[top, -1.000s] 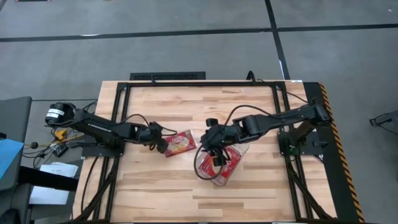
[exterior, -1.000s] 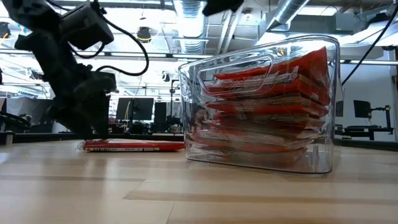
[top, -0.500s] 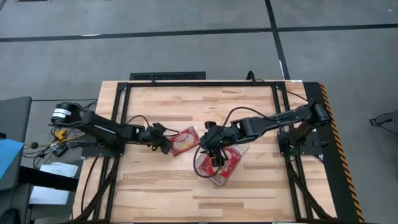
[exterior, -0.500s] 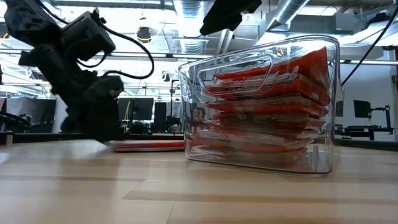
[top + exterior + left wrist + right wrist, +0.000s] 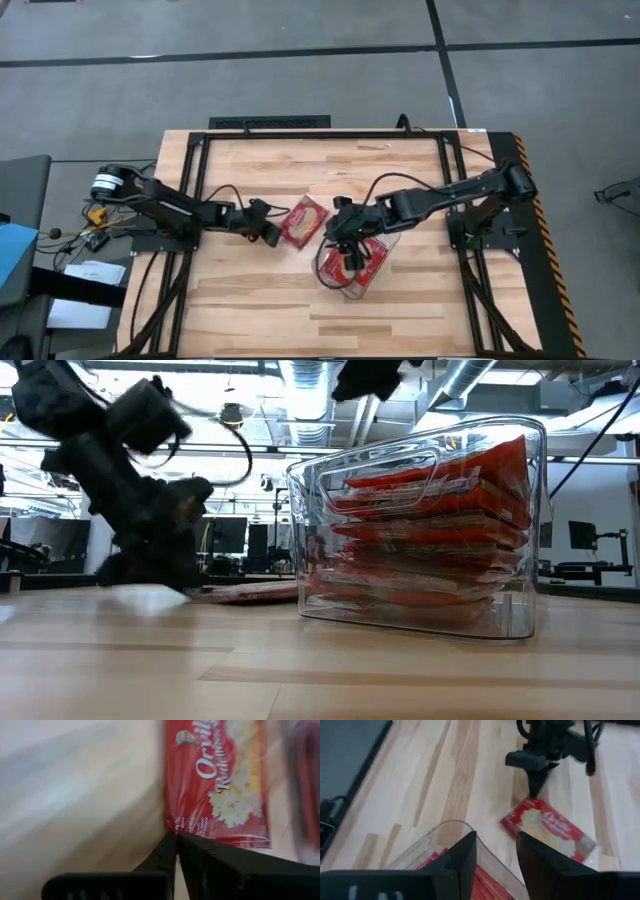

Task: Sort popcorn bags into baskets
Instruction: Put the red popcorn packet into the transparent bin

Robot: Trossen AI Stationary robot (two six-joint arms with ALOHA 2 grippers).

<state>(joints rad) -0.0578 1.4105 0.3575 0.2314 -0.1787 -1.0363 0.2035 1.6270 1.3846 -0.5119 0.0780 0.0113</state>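
near the middle of the wooden surface [image 5: 250, 290] a single red popcorn bag [image 5: 304, 221] is seen lying flat, just beside the clear basket [image 5: 372, 280]; the left pincer [image 5: 272, 235] is set low at the bag's near edge, its fingers pressed fully together with the tips touching that edge, and whether the edge is pinched between them cannot be told; in the left wrist view the bag [image 5: 216, 782] is shown flat on the wood with its white lettering and pale popcorn picture facing up; the basket [image 5: 420, 525] is filled with a stack of red bags [image 5: 430, 530], tilted inside it; the right pincer [image 5: 345, 240] is held above the basket's rim nearest the loose bag, its fingers parted and nothing gripped between them.
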